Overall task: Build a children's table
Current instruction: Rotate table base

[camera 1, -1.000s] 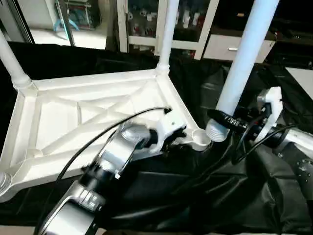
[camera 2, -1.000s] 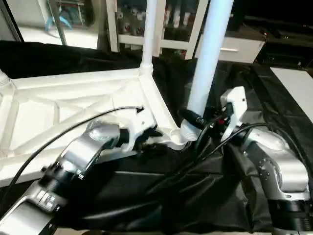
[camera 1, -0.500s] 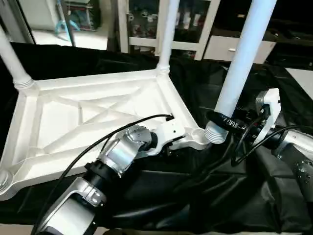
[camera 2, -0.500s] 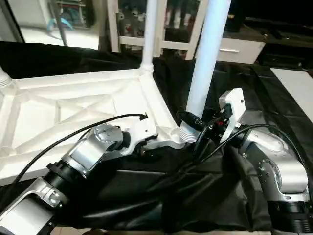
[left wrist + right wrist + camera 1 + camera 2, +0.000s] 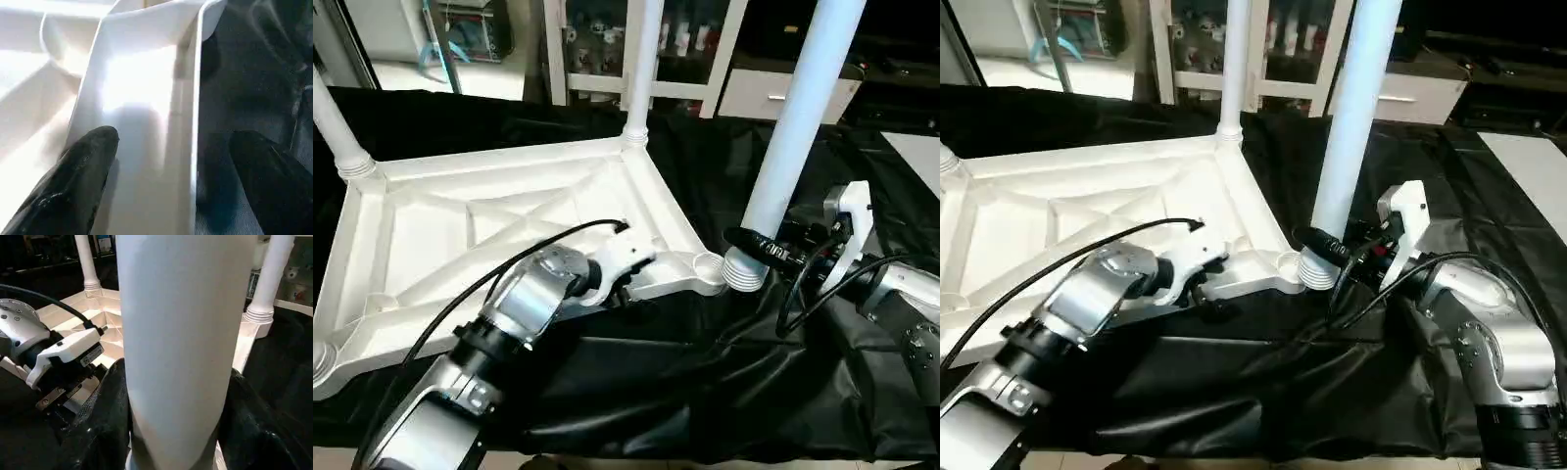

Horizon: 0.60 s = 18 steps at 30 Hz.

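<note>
White plastic rectangular tabletop [image 5: 499, 235] lies upside down on black cloth [image 5: 705, 392], X-ribbed underside up, filling the left-centre of the head views, roughly 9 to 12 o'clock. Three long white tapered tube legs already stand in its corner sockets: one at approx 10 o'clock [image 5: 335, 127], one at 12 o'clock [image 5: 641, 69], one at the near-left corner (only its ribbed base in view). Near-right round corner socket [image 5: 708, 264] is empty, just right of centre.

L gripper [image 5: 171, 161] sits at the tabletop's near edge, approx 9 o'clock from that empty socket. Its black fingers [image 5: 78, 171] stand wide apart, one on the inner side of the white rim wall and one outside over the cloth; the rim runs between them w/o being pinched. Black cable [image 5: 509, 264] arcs over the silver L forearm [image 5: 524, 304].

R gripper [image 5: 764, 250] is at approx 3 o'clock of centre, clamped on a fourth white tube leg [image 5: 793, 137] near its ribbed end [image 5: 741, 269]. That leg stands nearly upright, leaning slightly toward 1 o'clock. Ribbed end sits just beside the empty socket, on its right, not seated in it; can't tell whether they touch.

Background at 12 o'clock: white shelving w/ glass doors [image 5: 597, 49].
</note>
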{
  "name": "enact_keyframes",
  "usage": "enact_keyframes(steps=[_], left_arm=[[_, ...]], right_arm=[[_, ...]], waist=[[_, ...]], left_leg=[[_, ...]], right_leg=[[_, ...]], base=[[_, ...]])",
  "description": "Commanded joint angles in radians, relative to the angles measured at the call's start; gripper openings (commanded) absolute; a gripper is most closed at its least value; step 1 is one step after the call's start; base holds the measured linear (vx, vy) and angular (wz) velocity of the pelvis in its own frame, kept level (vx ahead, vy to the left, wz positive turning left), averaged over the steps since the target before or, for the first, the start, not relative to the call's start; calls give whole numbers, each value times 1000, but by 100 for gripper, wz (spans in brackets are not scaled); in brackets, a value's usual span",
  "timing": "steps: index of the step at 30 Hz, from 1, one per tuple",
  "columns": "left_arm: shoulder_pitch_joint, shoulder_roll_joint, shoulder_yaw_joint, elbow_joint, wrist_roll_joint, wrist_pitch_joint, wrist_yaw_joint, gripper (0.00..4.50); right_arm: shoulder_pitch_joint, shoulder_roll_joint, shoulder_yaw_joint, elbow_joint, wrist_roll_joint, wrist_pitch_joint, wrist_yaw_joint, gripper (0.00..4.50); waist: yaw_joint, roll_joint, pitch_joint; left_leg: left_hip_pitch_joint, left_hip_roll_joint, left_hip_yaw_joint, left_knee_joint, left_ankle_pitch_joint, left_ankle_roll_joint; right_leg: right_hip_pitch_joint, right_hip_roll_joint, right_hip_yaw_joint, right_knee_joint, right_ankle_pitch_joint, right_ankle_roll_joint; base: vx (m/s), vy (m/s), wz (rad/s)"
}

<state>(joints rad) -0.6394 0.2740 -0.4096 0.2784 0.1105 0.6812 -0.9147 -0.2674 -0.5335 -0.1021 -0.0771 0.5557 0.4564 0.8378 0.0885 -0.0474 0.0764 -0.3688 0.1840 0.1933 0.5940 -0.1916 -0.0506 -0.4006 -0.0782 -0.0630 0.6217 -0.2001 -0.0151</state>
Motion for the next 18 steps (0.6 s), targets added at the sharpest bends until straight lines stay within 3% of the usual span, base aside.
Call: enact_keyframes(steps=[1,4,8,12,17,18], left_arm=[[2,6,12,-10,-2,35,3,380],[-1,-6,22,-19,-18,55,3,363],[2,-11,15,-63,-38,101,8,337],[2,-12,-9,-72,-29,78,-2,298],[1,-19,-28,-79,-32,77,-3,254],[-2,-19,-35,-77,-33,78,-4,249]], right_arm=[[-7,-5,-2,-15,9,1,9,188],[-11,-5,-1,-11,7,-1,12,188],[-12,-6,0,-11,2,-6,18,188],[-11,-5,0,-11,0,-9,20,188],[-9,-4,-1,-11,-1,-13,23,188],[-9,-4,0,-9,-3,-15,25,188]], waist=[[1,-3,-63],[2,-3,-64],[3,-2,-68],[4,2,-71],[5,-1,-72],[6,3,-74]], left_leg=[[13,53,-22,-67,-106,67],[14,53,-23,-67,-120,57],[13,53,-23,-66,-95,64],[13,53,-23,-64,-93,68],[12,52,-22,-64,-91,65],[12,52,-23,-63,-88,65]], right_leg=[[48,-75,51,-76,-118,-237],[49,-78,51,-80,-149,-225],[50,-76,51,-74,-100,-235],[52,-77,51,-74,-98,-236],[53,-76,51,-74,-91,-234],[54,-76,51,-72,-85,-235]], base=[[0,0,0],[0,0,0],[0,0,0],[0,0,0],[0,0,0],[0,0,0]])
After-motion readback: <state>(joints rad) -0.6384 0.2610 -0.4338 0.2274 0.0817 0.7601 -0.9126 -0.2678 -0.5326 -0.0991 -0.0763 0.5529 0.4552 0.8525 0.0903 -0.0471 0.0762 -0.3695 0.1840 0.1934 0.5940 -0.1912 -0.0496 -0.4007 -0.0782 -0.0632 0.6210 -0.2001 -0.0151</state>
